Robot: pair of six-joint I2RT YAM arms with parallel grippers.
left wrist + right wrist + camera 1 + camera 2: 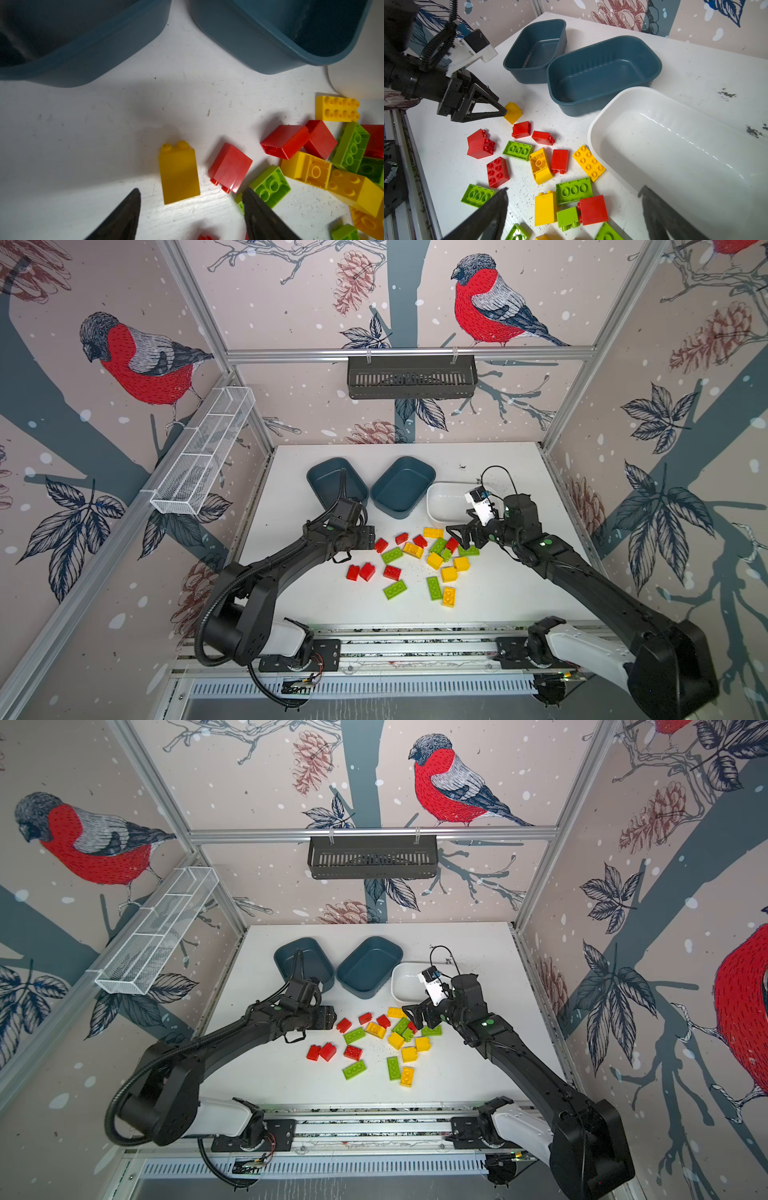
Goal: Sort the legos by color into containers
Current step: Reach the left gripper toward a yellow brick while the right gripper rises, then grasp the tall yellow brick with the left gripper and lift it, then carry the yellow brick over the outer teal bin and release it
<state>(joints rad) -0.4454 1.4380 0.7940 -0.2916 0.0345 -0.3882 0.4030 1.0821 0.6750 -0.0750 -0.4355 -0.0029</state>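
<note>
Plainly nothing is sorted yet. The far-left dark teal-blue plastic tub (535,47), the middle dark teal-blue plastic tub (602,70) and the far-right white plastic tub (675,145) all show bare floors. Every small red, yellow and lime-green studded plastic brick (392,572) lies on the white tabletop (498,593) just near of them.

The left gripper (192,192) has its jaws partly apart around the end of a tall yellow brick (178,174) lying sideways at the pile's left edge. A gap shows on each side, so nothing is gripped. The right gripper (574,189) hangs wide open and empty over the pile's right end.

In both top views the left gripper hides that yellow brick, a cable crosses the far-left tub, and the right arm's wrist masks part of the white tub.
</note>
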